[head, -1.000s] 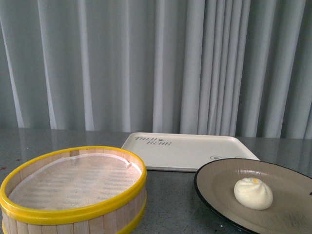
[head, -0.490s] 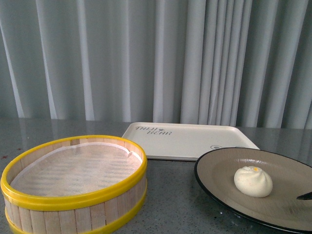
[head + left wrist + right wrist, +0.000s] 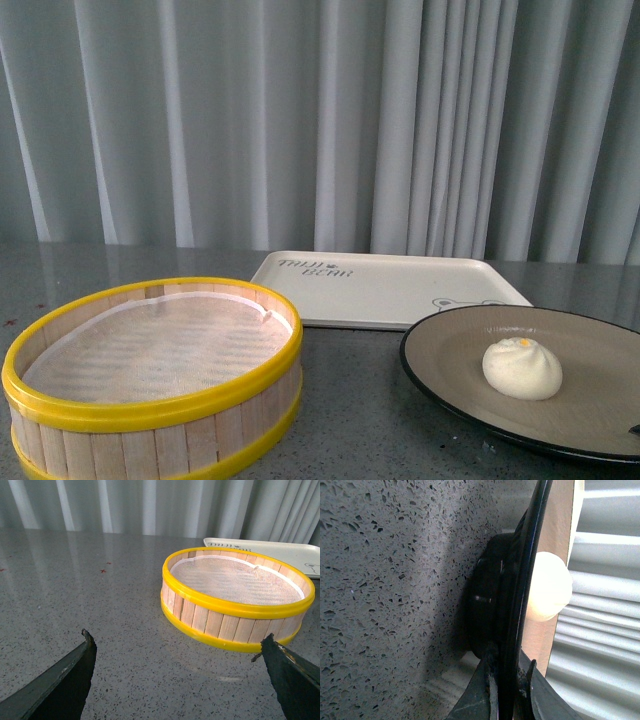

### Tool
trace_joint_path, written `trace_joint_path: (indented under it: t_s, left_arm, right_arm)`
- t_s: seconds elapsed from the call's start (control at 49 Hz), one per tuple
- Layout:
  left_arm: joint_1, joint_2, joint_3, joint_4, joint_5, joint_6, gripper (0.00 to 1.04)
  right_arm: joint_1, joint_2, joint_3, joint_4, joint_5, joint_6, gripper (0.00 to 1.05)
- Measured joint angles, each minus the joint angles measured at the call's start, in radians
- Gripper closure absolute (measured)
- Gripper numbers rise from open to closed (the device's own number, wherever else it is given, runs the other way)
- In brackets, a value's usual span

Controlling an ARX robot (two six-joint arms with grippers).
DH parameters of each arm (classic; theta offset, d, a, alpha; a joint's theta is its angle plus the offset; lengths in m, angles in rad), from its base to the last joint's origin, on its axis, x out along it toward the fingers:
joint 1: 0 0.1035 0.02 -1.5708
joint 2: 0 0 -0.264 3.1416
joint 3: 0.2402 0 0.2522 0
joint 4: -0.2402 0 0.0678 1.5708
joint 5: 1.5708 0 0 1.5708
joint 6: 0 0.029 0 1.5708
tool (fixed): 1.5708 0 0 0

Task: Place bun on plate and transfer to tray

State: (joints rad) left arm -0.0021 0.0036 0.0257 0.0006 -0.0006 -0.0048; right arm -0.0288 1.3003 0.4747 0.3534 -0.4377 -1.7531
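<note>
Bun (image 3: 521, 368) sits on the taupe plate (image 3: 450, 350) at the lower right of the front frame, with the tray (image 3: 390, 290) just behind it and the steamer basket (image 3: 150, 370) at lower left. The right gripper (image 3: 509, 672) pinches the plate's black rim. The left gripper (image 3: 176, 636) has its fingers spread wide over the table (image 3: 75, 580).
</note>
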Motion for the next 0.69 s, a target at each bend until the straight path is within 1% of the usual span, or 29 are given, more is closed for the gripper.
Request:
trace_joint_path:
  t_s: [0.265,0.408,0.551,0.694]
  left_arm:
    - [0.0,0.0,0.0,0.0,0.0,0.0,0.07]
    - [0.0,0.0,0.0,0.0,0.0,0.0,0.07]
    - [0.0,0.0,0.0,0.0,0.0,0.0,0.07]
    - [0.0,0.0,0.0,0.0,0.0,0.0,0.07]
  right_arm:
    - [-0.008,-0.04,-0.005,0.107,0.026,0.028,1.02]
    - [-0.014,-0.065,0.048,0.116,0.017,0.07,1.02]
    - [-0.058,-0.035,0.18,0.076,-0.072,0.119,1.02]
    - [-0.104,0.062,0.287,0.051,-0.129,0.117,1.02]
